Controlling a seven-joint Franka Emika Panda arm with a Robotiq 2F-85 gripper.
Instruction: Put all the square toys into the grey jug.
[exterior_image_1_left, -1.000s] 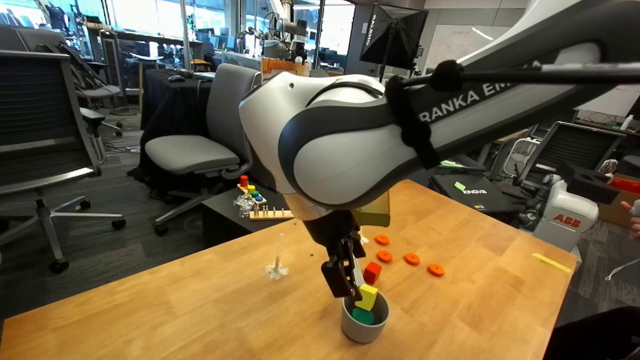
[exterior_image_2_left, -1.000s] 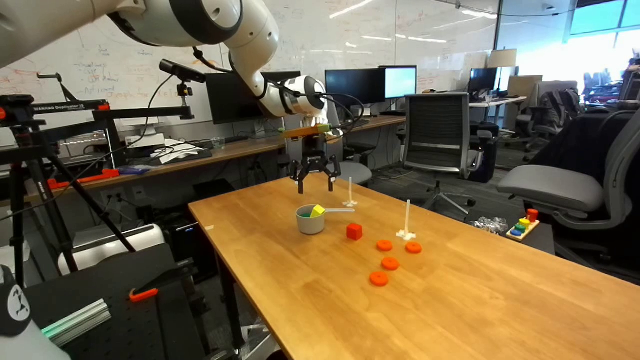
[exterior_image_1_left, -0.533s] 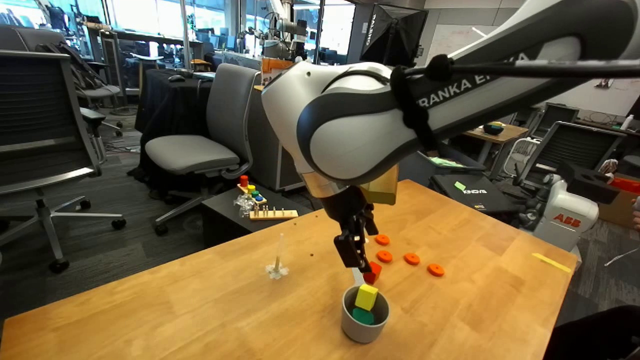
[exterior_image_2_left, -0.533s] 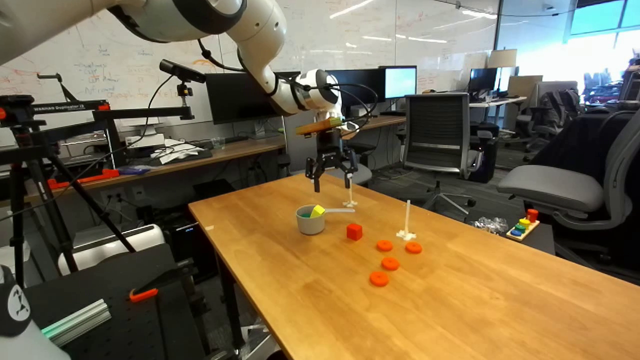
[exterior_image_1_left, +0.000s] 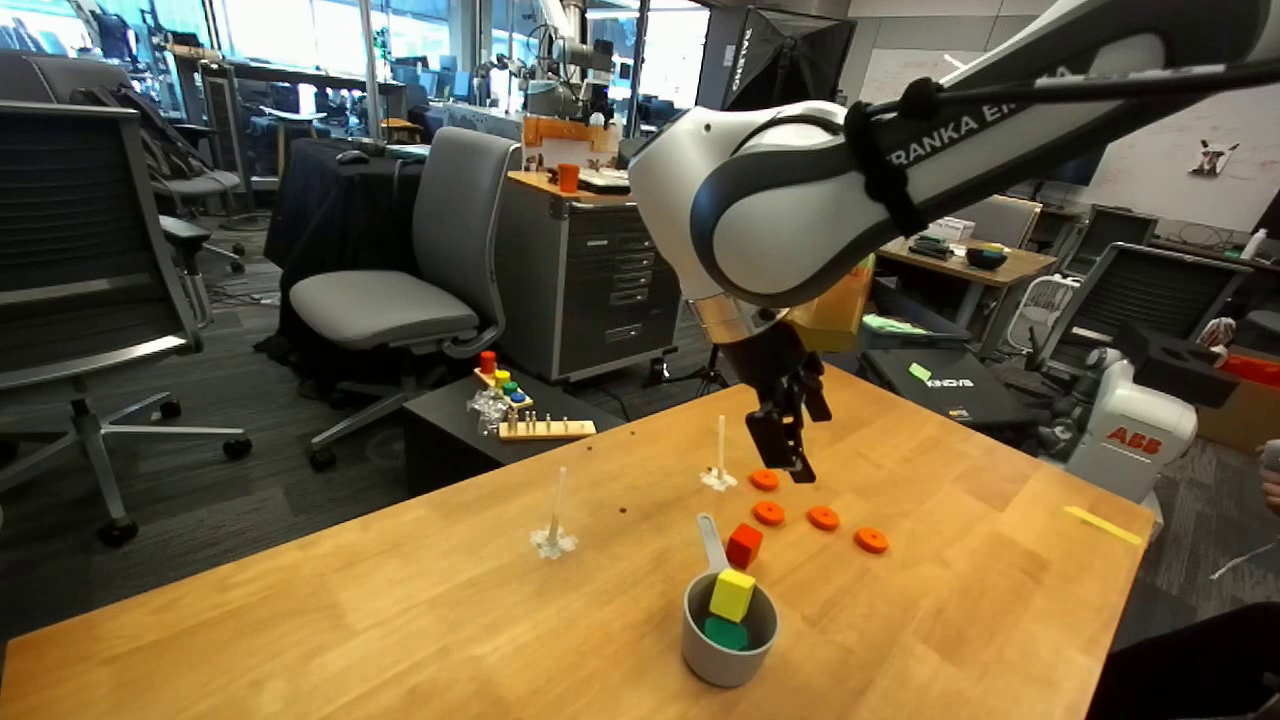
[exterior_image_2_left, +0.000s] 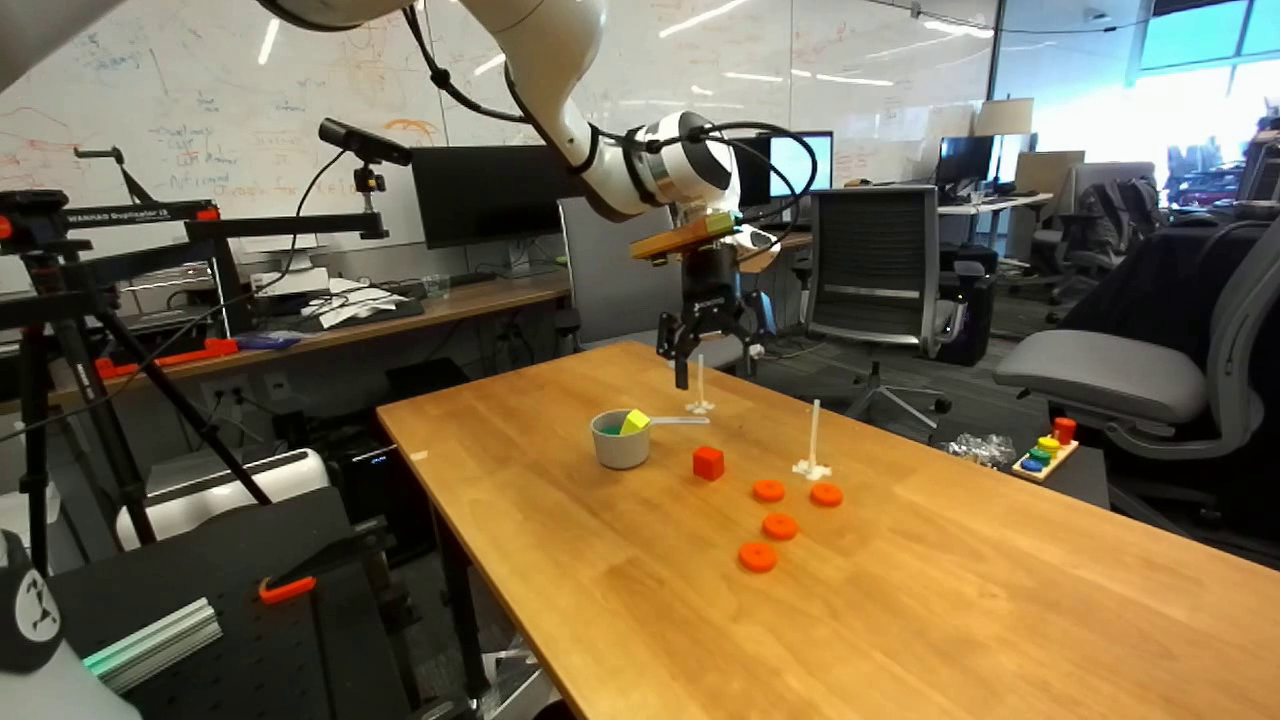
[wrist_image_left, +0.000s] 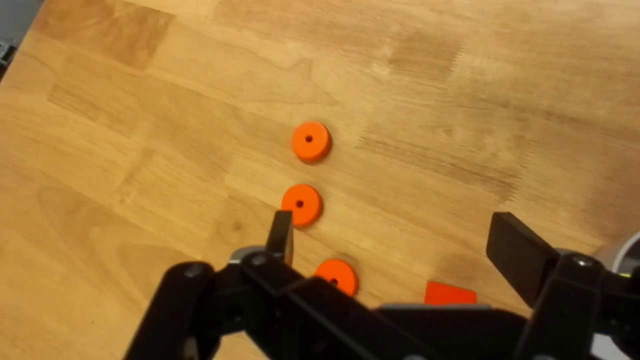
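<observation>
The grey jug (exterior_image_1_left: 712, 668) stands upright on the table with its handle out to one side; it also shows in an exterior view (exterior_image_2_left: 622, 454), and its rim edge in the wrist view (wrist_image_left: 622, 255). A yellow cube (exterior_image_1_left: 733, 595) (exterior_image_2_left: 634, 422) sits tilted inside, on or by a green block (exterior_image_1_left: 726, 633) lower in the jug. A red cube (exterior_image_1_left: 744, 545) (exterior_image_2_left: 709, 463) lies on the table near the handle; the wrist view shows it partly hidden by the gripper (wrist_image_left: 450, 294). My gripper (exterior_image_1_left: 803, 445) (exterior_image_2_left: 712, 372) (wrist_image_left: 390, 220) is open and empty, above the table.
Several flat orange discs (exterior_image_1_left: 823, 518) (exterior_image_2_left: 780, 527) (wrist_image_left: 311, 141) lie on the table near the red cube. Two thin upright pegs (exterior_image_1_left: 721, 445) (exterior_image_1_left: 559, 500) are taped to the table. A peg toy (exterior_image_2_left: 1047, 452) stands on a low black table beyond the edge.
My gripper has risen and moved away from above the jug, past the red cube towards the discs. It stays open. The jug and cubes have not moved.
</observation>
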